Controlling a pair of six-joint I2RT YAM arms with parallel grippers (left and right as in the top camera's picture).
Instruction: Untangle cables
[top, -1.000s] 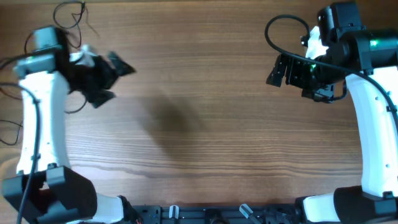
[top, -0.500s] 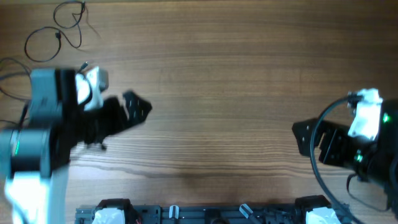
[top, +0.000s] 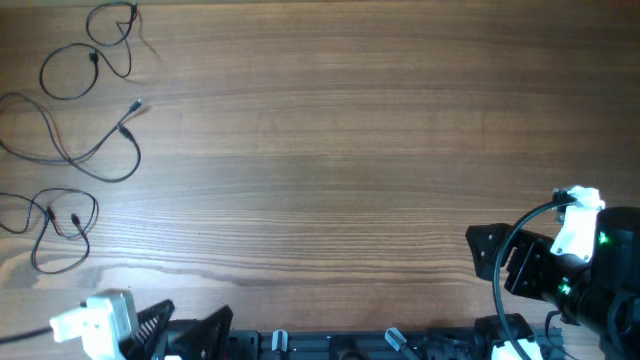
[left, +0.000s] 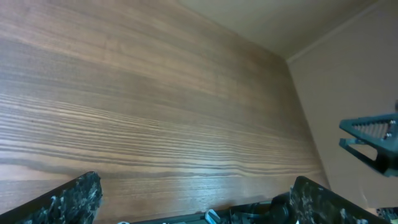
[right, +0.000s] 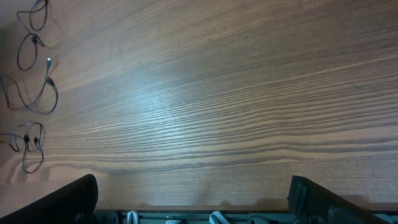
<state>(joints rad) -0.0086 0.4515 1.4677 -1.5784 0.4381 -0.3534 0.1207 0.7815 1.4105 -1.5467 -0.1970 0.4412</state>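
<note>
Three thin black cables lie apart at the table's far left in the overhead view. The top cable (top: 100, 35) makes two small loops, the middle cable (top: 85, 150) curves in a long wave, and the bottom cable (top: 55, 225) is a loose loop. The right wrist view shows them too: top cable (right: 26, 50), middle cable (right: 48, 93), bottom cable (right: 31, 146). My left gripper (top: 185, 328) (left: 196, 205) is open and empty at the near left edge, well below the cables. My right gripper (top: 482, 256) (right: 194, 202) is open and empty at the near right, far from them.
A black mounting rail (top: 330, 345) with small clips runs along the table's near edge between the two arm bases. The wooden table (top: 330, 150) stretches bare from the cables to the right side. A beige wall (left: 348, 62) borders the table in the left wrist view.
Both arms have drawn back toward the near edge. The left arm left the cable area, uncovering the middle and bottom cables. Both grippers stayed open.
</note>
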